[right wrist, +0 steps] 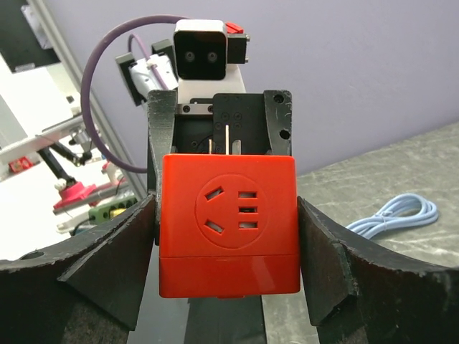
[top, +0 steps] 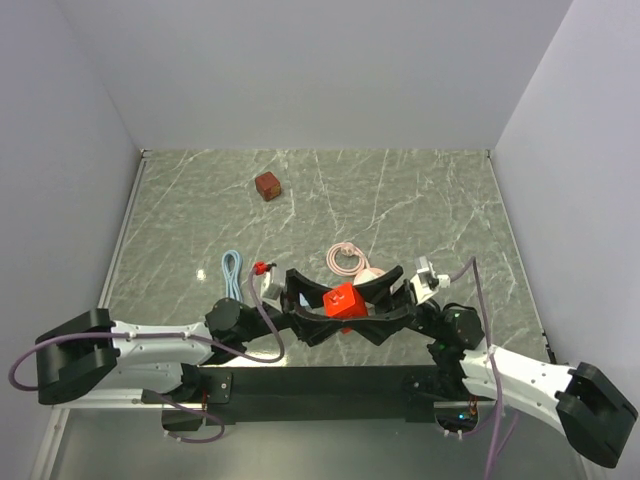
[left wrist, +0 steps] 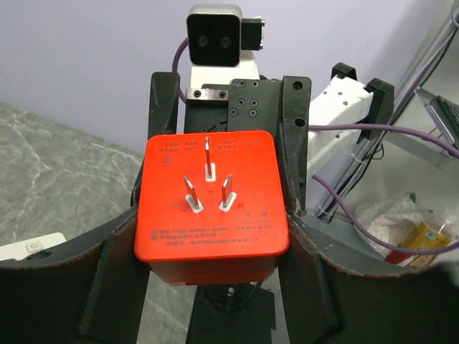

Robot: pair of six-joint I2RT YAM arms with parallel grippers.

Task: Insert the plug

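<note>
Left gripper of mine (left wrist: 215, 218) pinched the plug (top: 344, 299) by its sides at lower centre of the top view, prongs toward its camera. My right gripper (right wrist: 226, 206) flanked the plug closely; I could not tell whether it pressed.

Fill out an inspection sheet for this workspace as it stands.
Surface: marbled grey-green tabletop, no spills seen.
Job's things: the plug, bright red, held off the table between both arms, prongs toward the left wrist camera, socket face toward the right.
Clutter: brownish-red cube alone near the far side.
Grippers: left gripper shut on the plug; right gripper flanks it with both fingers, contact unclear.
Cables: light blue cable and pink coiled cable on the table; purple cable along the arms.
Surroundings: plain pale walls on three sides.
</note>
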